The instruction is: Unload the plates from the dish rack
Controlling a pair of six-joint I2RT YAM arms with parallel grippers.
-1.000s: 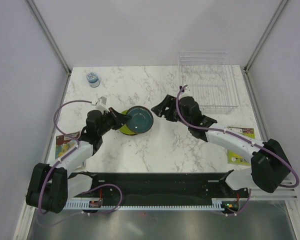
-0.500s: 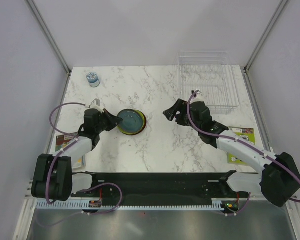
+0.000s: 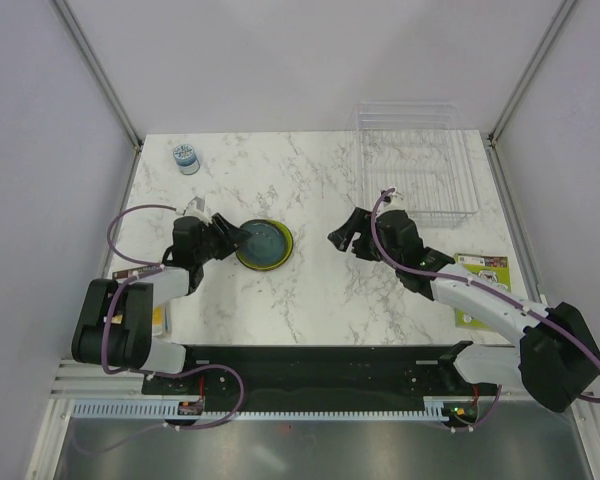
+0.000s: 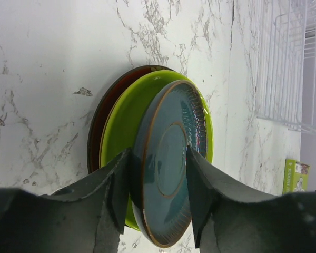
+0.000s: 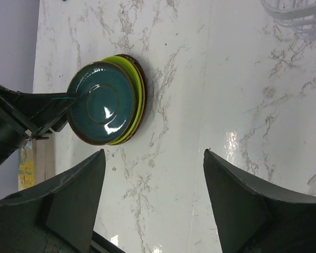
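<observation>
A dark teal plate (image 3: pixel 263 243) lies on top of a stack at the table's centre-left. Under it are a lime green plate (image 4: pixel 121 132) and a dark red-brown plate (image 4: pixel 95 147). The teal plate (image 4: pixel 168 174) leans slightly, and its near rim sits between the spread fingers of my left gripper (image 4: pixel 158 153), which is open. In the top view that left gripper (image 3: pixel 230 237) is at the stack's left edge. My right gripper (image 3: pixel 338 237) hangs open and empty right of the stack, well apart from it. The dish rack (image 3: pixel 415 170) of thin wire stands at the back right, with no plates showing in it.
A small blue-grey round container (image 3: pixel 186 158) stands at the back left. A green-and-white printed card (image 3: pixel 480 290) lies under my right arm near the right edge. Another printed card (image 3: pixel 130 285) lies near the left edge by my left arm.
My left gripper has laid the teal plate down on the stack and spread its jaws. My right gripper has drawn back slightly, away from the stack.
</observation>
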